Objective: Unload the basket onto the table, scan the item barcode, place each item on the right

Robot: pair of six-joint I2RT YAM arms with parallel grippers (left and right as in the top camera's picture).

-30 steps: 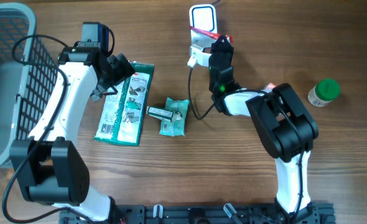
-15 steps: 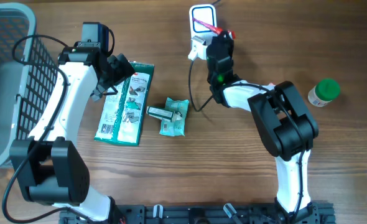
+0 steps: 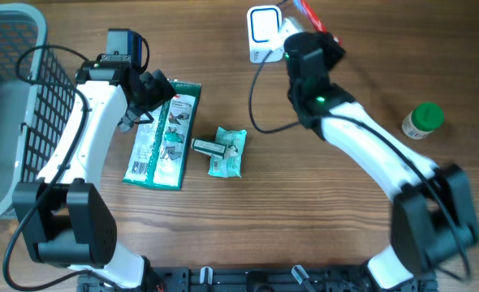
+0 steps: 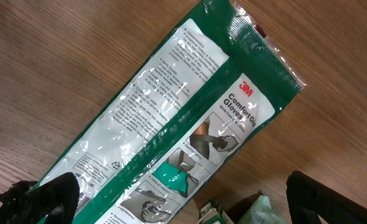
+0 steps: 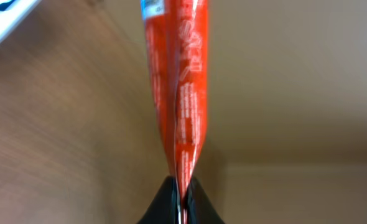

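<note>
Between the right jaws we see a red packet [image 5: 177,93] of thin glossy film, creased along its seam. The fingers [image 5: 165,202] pinching it look like matt black plastic. Below the left jaws, a glove pack [image 4: 171,137] in shiny, crinkled green film lies on the table [image 4: 59,74] of matt, grained wood.

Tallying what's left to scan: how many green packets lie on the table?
2: the gloves pack left of centre, and a smaller packet just to its right. The basket may hide more.
</note>
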